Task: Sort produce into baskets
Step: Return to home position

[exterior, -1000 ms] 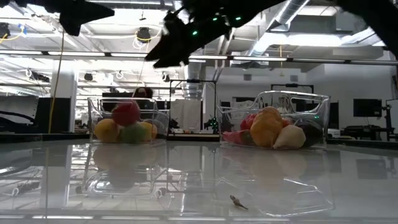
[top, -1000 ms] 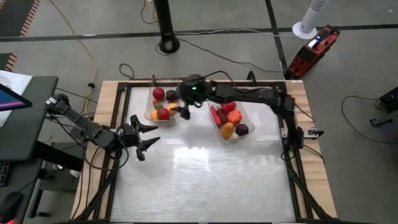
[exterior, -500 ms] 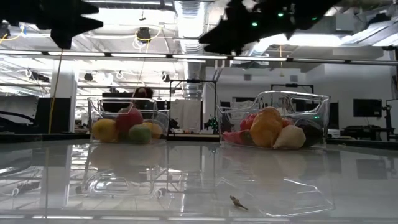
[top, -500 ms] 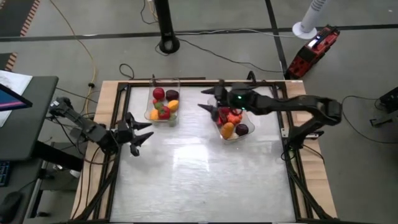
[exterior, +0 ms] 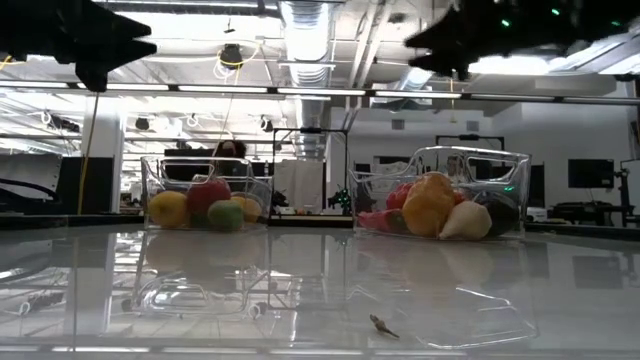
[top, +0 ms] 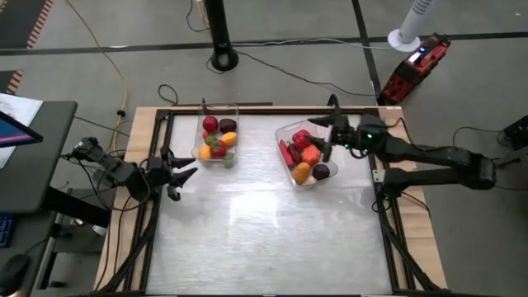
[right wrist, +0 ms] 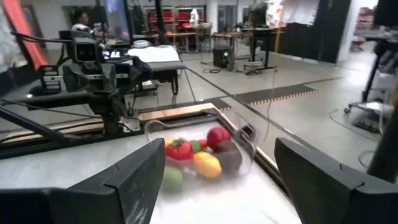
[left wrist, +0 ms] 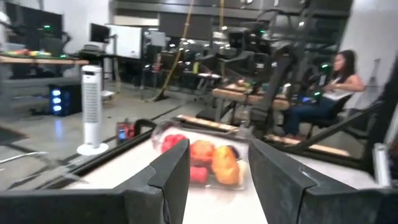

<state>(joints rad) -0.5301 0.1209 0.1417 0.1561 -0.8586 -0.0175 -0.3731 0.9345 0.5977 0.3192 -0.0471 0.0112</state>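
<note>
Two clear baskets stand on the white table. The left basket (top: 216,137) holds red, dark, orange, green and yellow produce (top: 218,145). The right basket (top: 304,157) holds red, orange, yellow and dark purple produce (top: 303,172). My right gripper (top: 318,138) is open and empty, up in the air over the right basket's right side; it looks across at the left basket (right wrist: 199,155). My left gripper (top: 183,176) is open and empty, near the table's left edge, and faces the right basket (left wrist: 205,160). Both grippers show high in the low view, the left (exterior: 105,45) and the right (exterior: 450,42).
A red-and-black device (top: 415,68) and a white fan base (top: 406,36) stand on the floor beyond the far right corner. A black post base (top: 223,58) stands behind the table. The table's near half (top: 264,239) is bare white surface. People sit in the room beyond (left wrist: 339,81).
My right gripper has swung from over the left basket toward the table's right edge, across to the right basket's right side. My left gripper has drawn back a little toward the table's left edge. The baskets have stayed where they were.
</note>
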